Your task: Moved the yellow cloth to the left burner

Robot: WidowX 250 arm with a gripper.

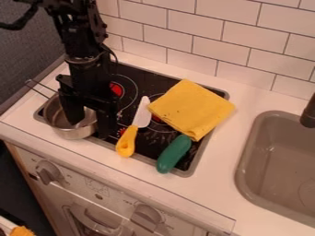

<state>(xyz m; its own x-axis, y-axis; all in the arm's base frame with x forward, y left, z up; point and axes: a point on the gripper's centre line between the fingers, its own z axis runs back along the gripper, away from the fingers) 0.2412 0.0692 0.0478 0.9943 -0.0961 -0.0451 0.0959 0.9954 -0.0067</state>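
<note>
My black arm (78, 60) comes down from the upper left, and my gripper (91, 128) hangs over the left side of a black stovetop (148, 144) set in a white counter (232, 138). My two fingers are spread apart: one reaches down inside a small metal pot (73, 132), the other is outside it, on the right. I cannot tell whether either touches the pot's wall. The pot sits at the stovetop's left edge, with a wire handle pointing up and left.

The yellow cloth (194, 109) lies folded on the right part of the stovetop, towards the back, well apart from my gripper. Behind my gripper, a left burner (117, 89) shows a red centre.

Between my gripper and the cloth lies a knife (126, 140) with a white blade and a yellow handle, its blade just beside the cloth's left corner. A green, cucumber-like item (174, 155) lies at a slant below the cloth's front corner. To the right is a grey-brown sink (261, 161) with a dark faucet (309, 113). White tiles (194, 25) line the wall behind, and control knobs (48, 172) line the stove's front.
</note>
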